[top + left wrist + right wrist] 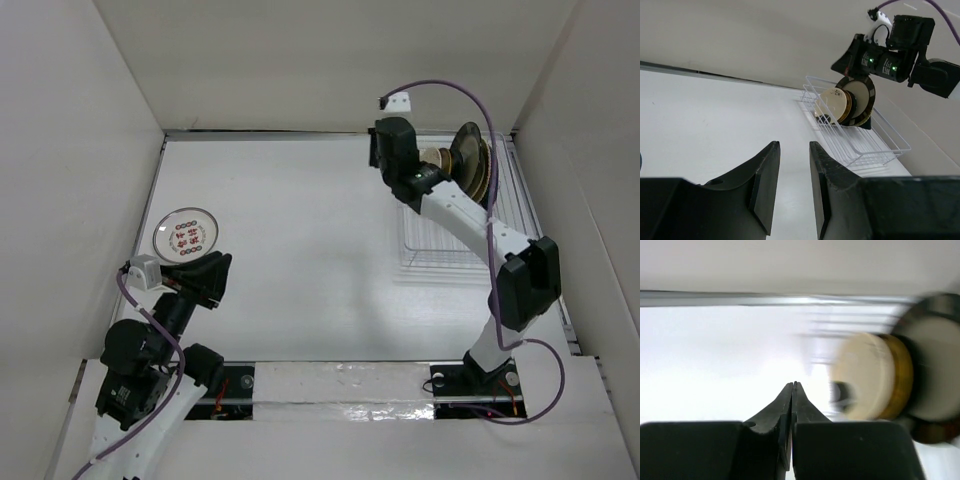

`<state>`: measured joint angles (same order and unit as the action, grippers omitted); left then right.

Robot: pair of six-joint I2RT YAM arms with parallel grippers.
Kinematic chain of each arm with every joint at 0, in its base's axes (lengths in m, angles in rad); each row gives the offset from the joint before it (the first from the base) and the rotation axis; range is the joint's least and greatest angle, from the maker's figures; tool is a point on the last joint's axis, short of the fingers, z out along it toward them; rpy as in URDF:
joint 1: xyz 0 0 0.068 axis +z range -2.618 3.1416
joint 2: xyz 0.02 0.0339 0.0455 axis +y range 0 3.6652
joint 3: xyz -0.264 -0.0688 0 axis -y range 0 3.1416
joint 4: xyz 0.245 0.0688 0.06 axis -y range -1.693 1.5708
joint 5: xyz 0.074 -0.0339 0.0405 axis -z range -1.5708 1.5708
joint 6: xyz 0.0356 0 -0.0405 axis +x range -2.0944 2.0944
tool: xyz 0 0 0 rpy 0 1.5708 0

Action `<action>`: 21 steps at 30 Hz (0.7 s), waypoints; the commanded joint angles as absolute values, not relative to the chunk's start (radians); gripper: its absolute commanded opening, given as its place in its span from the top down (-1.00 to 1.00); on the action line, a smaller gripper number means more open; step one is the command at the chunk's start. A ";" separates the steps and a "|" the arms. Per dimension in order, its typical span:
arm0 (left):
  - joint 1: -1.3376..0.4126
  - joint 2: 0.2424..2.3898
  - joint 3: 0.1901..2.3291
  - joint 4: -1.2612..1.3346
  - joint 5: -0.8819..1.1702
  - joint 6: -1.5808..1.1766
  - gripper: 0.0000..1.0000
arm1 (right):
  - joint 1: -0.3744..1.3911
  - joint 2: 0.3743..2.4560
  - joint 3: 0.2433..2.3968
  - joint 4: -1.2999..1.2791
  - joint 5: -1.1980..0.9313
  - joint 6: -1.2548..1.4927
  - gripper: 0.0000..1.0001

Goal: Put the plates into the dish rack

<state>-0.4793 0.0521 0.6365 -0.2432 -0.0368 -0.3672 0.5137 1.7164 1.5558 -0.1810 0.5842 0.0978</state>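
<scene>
the table carries the dish rack and a red-marked plate.

A plain white counter fills the scene, matte and unmarked. Three flat white walls box it in: the far wall stands across the back, while the left wall and the right wall slant outward toward the near side. A thin dark seam runs where the far wall meets the counter. Along the near edge lies a glossy white strip, wrinkled and catching reflections. The light is soft and even, with a faint brighter patch on the middle of the counter and only weak shadows.
</scene>
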 commanded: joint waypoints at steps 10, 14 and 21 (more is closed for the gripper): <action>-0.476 0.106 0.644 -0.201 -0.069 -0.371 0.77 | 0.811 2.224 1.913 -0.057 0.013 0.444 0.20; -0.476 0.117 0.646 -0.201 -0.067 -0.373 0.75 | 0.842 2.387 2.034 -0.023 -0.123 0.561 -0.23; -0.476 0.120 0.646 -0.199 -0.064 -0.371 0.71 | 0.893 2.585 2.210 0.026 -0.207 0.738 -0.40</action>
<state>-0.4793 0.1055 0.6365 -0.2440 -0.0616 -0.3691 0.8665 2.5546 2.1147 -0.0399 -0.1383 0.6289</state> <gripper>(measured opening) 0.142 0.698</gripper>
